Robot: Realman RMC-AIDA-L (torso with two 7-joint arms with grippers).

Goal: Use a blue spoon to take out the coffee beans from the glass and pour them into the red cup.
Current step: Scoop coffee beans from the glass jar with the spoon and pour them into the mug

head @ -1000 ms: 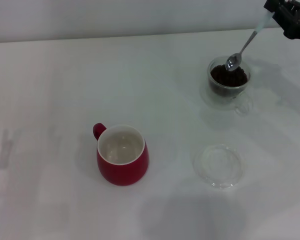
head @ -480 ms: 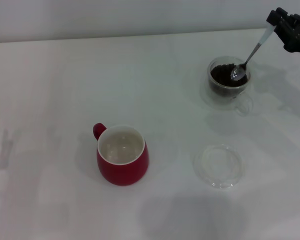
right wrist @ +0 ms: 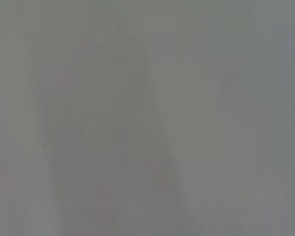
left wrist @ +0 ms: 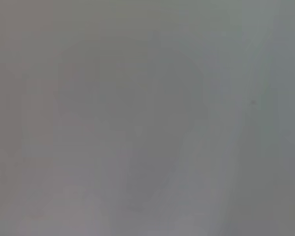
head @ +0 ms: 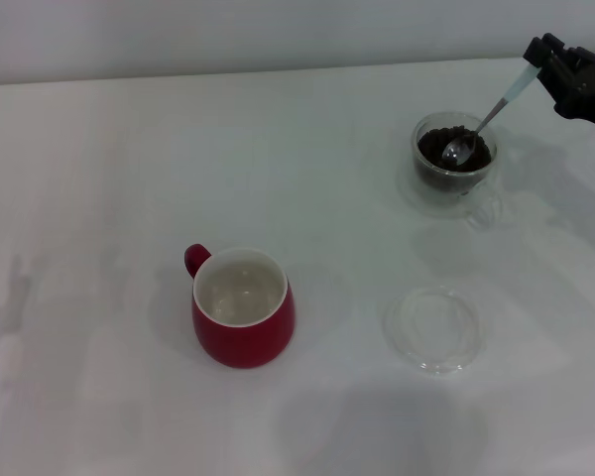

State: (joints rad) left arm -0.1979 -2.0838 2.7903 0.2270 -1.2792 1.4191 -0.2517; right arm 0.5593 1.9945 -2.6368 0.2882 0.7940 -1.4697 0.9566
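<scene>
The glass (head: 455, 167) stands at the far right of the white table, filled with dark coffee beans (head: 438, 149). My right gripper (head: 547, 58) is at the far right edge, shut on the pale handle of the blue spoon (head: 484, 121). The spoon slants down toward the left, and its silver bowl rests in the beans. Nearer and to the left sits the red cup (head: 242, 308), upright, white inside and empty, its handle pointing away to the back left. The left gripper is out of view. Both wrist views show only a grey blur.
A flat clear glass saucer (head: 432, 328) lies on the table in front of the glass, to the right of the red cup. The table's back edge meets a pale wall.
The spoon came down from above the glass into the beans, then its bowl shifted left within the glass. The right gripper moved slightly with it.
</scene>
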